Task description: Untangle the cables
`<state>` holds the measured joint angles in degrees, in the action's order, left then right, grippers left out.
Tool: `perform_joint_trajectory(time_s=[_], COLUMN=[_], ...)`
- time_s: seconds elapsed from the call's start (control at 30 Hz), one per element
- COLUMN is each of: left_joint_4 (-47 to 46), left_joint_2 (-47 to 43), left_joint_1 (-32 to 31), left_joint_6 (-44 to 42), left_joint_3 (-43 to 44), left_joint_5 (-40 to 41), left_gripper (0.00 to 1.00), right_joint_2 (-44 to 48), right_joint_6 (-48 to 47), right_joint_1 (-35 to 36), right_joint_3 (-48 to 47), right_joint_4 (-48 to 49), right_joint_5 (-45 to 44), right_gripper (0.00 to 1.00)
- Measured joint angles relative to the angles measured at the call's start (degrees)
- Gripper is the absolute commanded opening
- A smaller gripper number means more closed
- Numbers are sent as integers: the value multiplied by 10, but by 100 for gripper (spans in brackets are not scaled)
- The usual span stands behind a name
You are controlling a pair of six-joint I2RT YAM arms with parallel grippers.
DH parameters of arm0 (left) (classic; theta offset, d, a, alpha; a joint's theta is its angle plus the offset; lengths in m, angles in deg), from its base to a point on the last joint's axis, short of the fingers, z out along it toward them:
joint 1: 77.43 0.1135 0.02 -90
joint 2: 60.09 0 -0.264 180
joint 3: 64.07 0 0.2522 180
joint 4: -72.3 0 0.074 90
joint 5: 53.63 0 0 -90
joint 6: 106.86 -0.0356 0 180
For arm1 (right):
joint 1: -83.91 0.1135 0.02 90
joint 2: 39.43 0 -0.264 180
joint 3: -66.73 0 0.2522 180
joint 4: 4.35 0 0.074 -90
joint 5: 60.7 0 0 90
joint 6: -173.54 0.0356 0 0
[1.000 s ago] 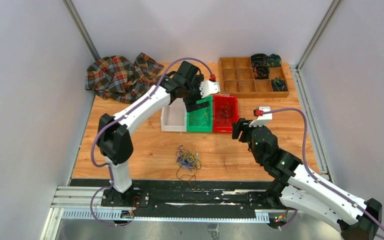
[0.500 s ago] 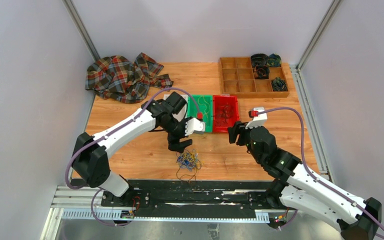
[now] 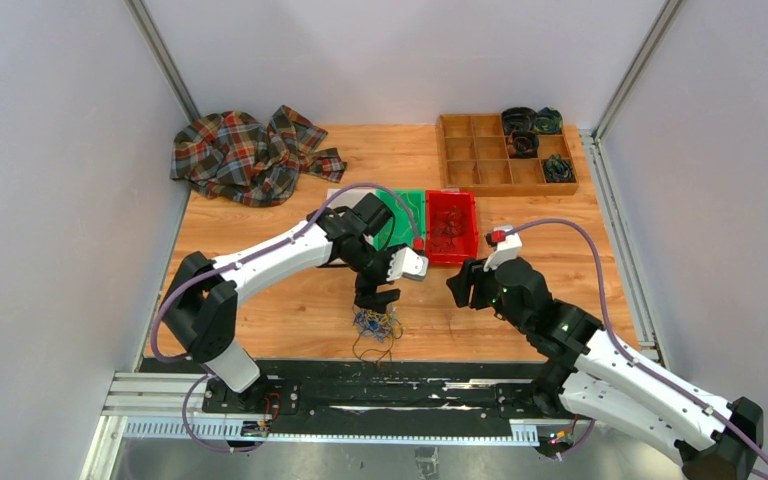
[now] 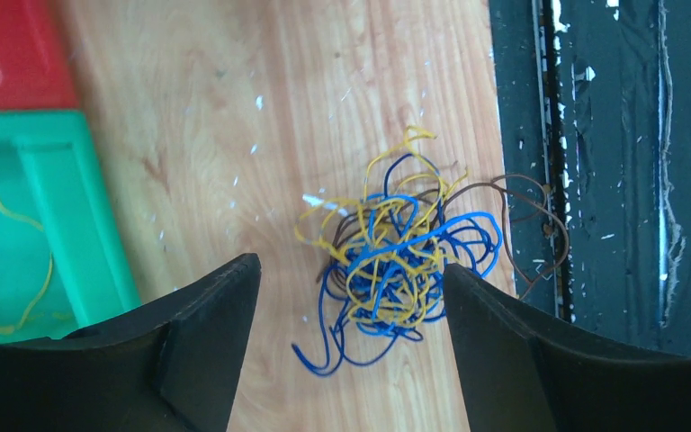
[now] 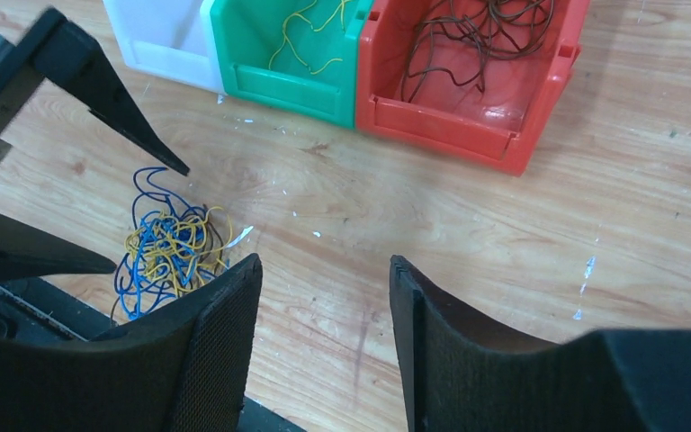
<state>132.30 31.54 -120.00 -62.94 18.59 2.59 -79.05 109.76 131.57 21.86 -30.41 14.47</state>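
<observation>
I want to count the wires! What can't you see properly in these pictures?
White bin: left arm mostly hides it in the top view; the right wrist view's edge cuts it off.
Dark bundles in the wooden tray: too small in the top view.
Cables: overlapping strands, uncountable in any view.

Pale grey walls [image 3: 50, 200] with aluminium corner posts [image 3: 165, 60] enclose a wooden table [image 3: 300, 305] under even light.

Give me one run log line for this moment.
left gripper open above cables | right gripper open, empty | cables tangled on table, ungrasped
</observation>
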Motion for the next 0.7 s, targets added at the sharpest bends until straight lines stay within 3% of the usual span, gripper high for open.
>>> perform_joint_trajectory(time_s=[0.1,0.23,0.43,0.63,0.7], left_joint_4=[-2,12,27,38,42], left_joint_2=[15,40,47,6,-18], left_joint_1=[-16,-19,-19,-19,-19], left_joint_6=[-33,-81,-106,-77,-54], left_joint_3=[2,9,18,34,46], left_joint_5=[-12,-27,-47,-39,-29], left_gripper=[73,56,8,1,1], right_joint_2=[2,11,13,9,6], right_joint_6=[8,15,20,24,24], right_joint_1=[0,0,0,0,0], right_joint_3=[2,2,2,2,2], right_joint_4=[-5,-10,-13,-6,6], right_joint_5=[8,12,14,23,32], right_gripper=[51,48,47,51,59])
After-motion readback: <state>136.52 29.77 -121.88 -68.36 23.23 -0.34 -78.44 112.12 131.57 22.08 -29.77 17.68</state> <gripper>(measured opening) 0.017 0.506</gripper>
